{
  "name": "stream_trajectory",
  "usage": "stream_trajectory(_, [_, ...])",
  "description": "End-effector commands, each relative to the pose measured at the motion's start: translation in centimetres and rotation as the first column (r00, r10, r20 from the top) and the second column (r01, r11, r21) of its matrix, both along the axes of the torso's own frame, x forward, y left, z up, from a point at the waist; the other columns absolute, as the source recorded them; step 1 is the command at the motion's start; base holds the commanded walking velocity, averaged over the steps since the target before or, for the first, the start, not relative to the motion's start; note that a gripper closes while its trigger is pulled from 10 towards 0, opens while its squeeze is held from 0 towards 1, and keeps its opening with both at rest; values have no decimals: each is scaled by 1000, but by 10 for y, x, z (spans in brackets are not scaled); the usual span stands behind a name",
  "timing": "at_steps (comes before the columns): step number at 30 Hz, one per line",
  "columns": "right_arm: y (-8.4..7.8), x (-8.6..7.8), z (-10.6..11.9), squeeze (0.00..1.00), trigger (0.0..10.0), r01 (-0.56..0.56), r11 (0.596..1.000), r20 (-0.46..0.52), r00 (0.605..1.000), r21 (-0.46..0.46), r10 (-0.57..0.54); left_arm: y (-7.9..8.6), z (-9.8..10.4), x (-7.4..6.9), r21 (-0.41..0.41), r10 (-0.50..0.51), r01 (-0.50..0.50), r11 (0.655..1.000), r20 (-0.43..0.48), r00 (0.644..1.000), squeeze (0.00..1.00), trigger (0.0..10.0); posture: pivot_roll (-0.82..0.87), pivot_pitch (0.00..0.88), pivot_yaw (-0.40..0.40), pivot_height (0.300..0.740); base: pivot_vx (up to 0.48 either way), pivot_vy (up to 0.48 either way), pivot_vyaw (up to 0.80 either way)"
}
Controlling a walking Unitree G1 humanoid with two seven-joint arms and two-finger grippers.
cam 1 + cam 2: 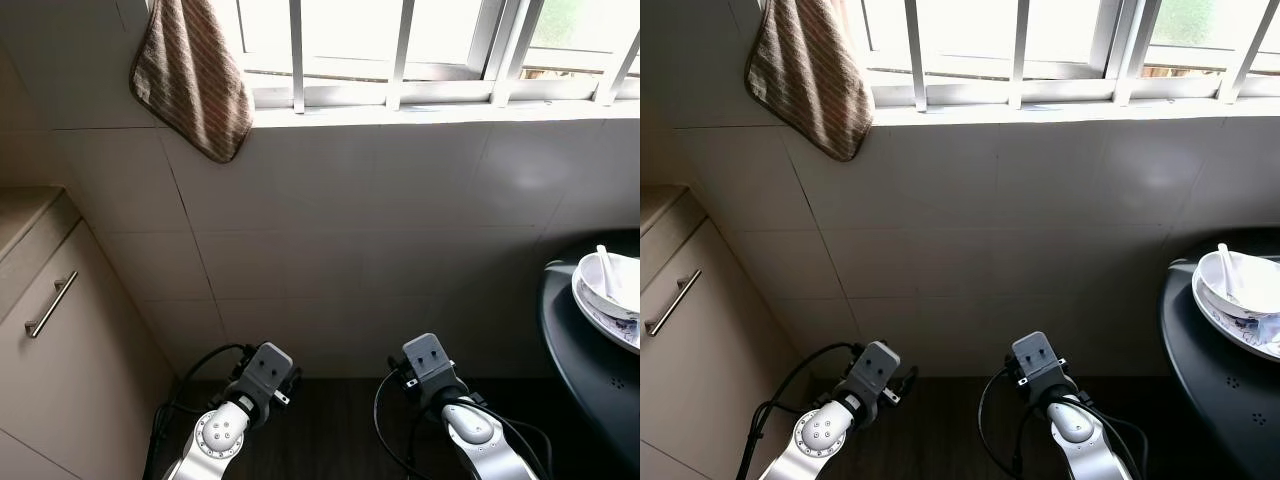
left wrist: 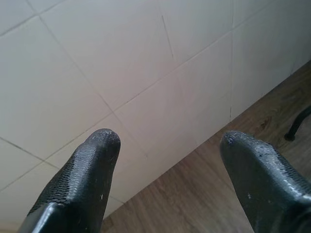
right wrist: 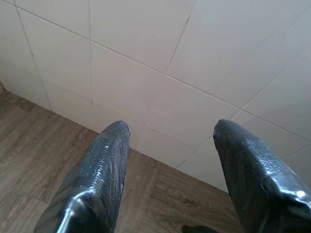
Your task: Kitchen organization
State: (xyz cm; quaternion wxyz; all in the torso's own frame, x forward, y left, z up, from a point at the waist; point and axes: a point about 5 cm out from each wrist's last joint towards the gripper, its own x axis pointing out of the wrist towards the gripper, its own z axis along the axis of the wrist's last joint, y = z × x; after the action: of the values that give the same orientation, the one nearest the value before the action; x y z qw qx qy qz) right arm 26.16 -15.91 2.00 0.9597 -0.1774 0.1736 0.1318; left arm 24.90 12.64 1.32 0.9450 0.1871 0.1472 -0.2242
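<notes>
Hands: left hand, right hand both spread, holding nothing | one towel | one bowl | one spoon

white bowl (spoon inside), on plate

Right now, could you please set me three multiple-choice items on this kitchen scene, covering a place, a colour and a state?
1. Where does the striped brown cloth hang?
A. from the window bars
B. on the cabinet handle
C. over the table edge

2. What colour is the bowl on the round table?
A. red
B. white
C. green

3. How are the left gripper and right gripper?
A. both shut
B. both open
C. each holding a spoon

Answers: 1 A, it drapes from the bars; 2 B, it is plainly white; 3 B, wall tile shows between the fingers.
</notes>
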Motion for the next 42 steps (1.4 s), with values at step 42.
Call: stream_trajectory(42, [7, 26, 77, 0, 10000, 12, 999, 518, 854, 43, -33, 4, 11, 5, -56, 87, -81, 995, 107, 991, 0, 10000, -8, 0, 1, 740, 6, -56, 0])
